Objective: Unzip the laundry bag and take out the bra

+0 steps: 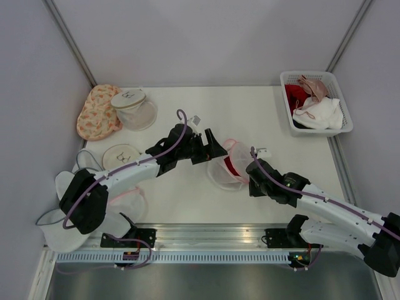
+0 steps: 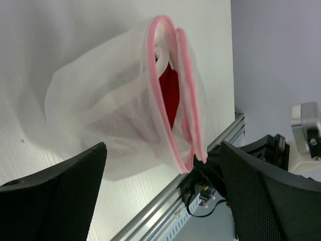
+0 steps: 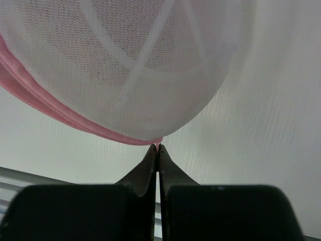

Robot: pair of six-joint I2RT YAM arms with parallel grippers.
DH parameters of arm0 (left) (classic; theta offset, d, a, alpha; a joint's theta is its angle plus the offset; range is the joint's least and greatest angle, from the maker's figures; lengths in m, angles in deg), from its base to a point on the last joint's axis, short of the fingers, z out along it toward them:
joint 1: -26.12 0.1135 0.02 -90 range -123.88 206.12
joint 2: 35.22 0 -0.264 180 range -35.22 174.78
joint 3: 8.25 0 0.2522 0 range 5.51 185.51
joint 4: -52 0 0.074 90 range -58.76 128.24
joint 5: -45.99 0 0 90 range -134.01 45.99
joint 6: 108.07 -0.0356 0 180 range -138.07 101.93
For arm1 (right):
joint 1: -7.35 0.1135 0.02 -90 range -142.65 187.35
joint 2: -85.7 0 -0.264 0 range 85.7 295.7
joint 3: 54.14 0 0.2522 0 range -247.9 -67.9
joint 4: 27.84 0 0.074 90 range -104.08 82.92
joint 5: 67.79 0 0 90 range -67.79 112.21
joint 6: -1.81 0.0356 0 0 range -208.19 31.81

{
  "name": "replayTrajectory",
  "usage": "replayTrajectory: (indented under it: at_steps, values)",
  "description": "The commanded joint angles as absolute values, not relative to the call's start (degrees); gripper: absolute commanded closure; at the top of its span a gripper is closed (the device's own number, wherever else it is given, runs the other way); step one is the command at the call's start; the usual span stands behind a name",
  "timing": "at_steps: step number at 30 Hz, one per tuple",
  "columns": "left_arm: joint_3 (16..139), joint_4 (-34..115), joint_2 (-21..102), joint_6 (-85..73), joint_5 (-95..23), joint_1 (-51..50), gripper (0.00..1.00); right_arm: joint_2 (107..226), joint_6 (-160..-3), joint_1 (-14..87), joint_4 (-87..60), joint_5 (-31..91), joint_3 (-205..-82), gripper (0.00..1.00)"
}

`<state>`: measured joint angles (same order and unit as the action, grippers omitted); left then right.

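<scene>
The white table fills most of the top view. A white basket of garments sits at its upper right corner, well apart from the work.

Your laundry bag lies just right of the frame's centre, between the two arms. The left wrist view shows it tipped on its side. Its two pink edges stand apart in a long slot, so judge the zip as at least partly undone. The red bra shows through that slot, inside the mesh.

Expect the bag to be very light and soft. The mesh will crumple and slide on the table if you push it, and only the pink rim and white ribs give any stiffness. Take hold on the rim, not the netting, which would probably bunch or snag. The bra is soft too, so reach through the slot and pinch a fold of red fabric.

The left gripper sits at the bag's upper left, with its jaws spread wide and nothing between them. The right gripper is pressed together at the bag's lower right, pinching a small pink piece at the rim. It may be the zip pull, but the right wrist view is too tight to tell.
</scene>
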<state>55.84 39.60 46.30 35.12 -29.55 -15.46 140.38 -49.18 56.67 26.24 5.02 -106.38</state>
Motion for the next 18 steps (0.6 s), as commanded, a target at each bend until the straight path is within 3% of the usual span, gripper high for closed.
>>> replayTrajectory:
  at_steps: [1, 5, 8, 16, 17, 18]
  values:
    - [62.45, 39.82, 49.33, 27.83, -32.58, -15.19, 0.05, 139.06, -48.55, 56.65, 26.27, 4.72, -105.61, 1.00]
    - [68.69, 32.48, 53.80, 23.25, -36.34, -15.19, 0.12, 138.70, -48.20, 56.74, 26.44, 4.72, -105.52, 1.00]
    - [73.62, 25.87, 57.68, 19.47, -40.30, -15.27, 0.23, 138.35, -47.93, 56.65, 26.36, 4.63, -105.35, 1.00]
    - [74.77, 24.26, 61.72, 16.03, -39.27, -15.71, 0.39, 138.35, -47.84, 56.65, 26.00, 4.54, -105.17, 1.00]
    - [74.94, 24.18, 62.08, 15.86, -37.69, -15.80, 0.42, 138.35, -47.76, 56.65, 25.92, 4.54, -105.17, 1.00]
    - [75.12, 24.18, 62.25, 15.68, -36.81, -16.06, 0.52, 138.52, -47.50, 56.74, 26.00, 4.20, -105.17, 0.99]
